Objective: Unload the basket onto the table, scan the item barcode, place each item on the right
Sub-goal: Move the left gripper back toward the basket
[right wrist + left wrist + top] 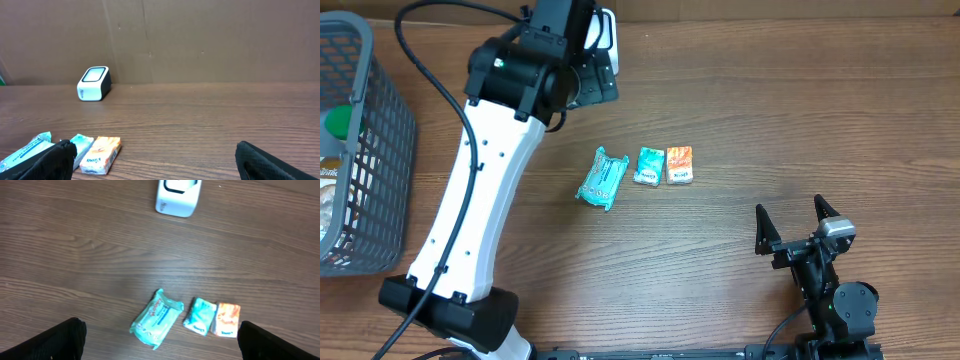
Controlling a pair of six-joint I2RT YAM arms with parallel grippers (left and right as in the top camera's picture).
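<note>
Scanning point: we are taking the white scanner (177, 197) as our landmark; it is standing at the far side of the table (820, 110) with its dark window angled up toward the robot's side.
Items: three packs are lying in a row on the robot's side of the scanner, well apart from it: a large teal pack (156, 319), a small teal pack (200, 316) and an orange pack (227, 320). The task is not telling us which one is meant.
Left gripper (160, 342): it is hovering over the table between the scanner and the packs, fingers spread fully apart, holding nothing.
Right gripper (790, 212): it is sitting low, farther from the scanner than the packs and off to the right, fingers likewise wide apart and empty.
Risk, neighbour contact: the two small packs are lying just beside each other; we are judging that a wide descent on one could push or catch the other.
Risk, hidden code: no barcode is showing in any view, so we are expecting that a pack could reach the scanner with the wrong face toward the window.
Risk, soft wrap: the large teal pack is looking crinkled and pliable; a pinch at its edge could let it sag or slip.
Risk, scanner strike: the left arm is already working close to the scanner, so a careless swing could knock it.
</note>
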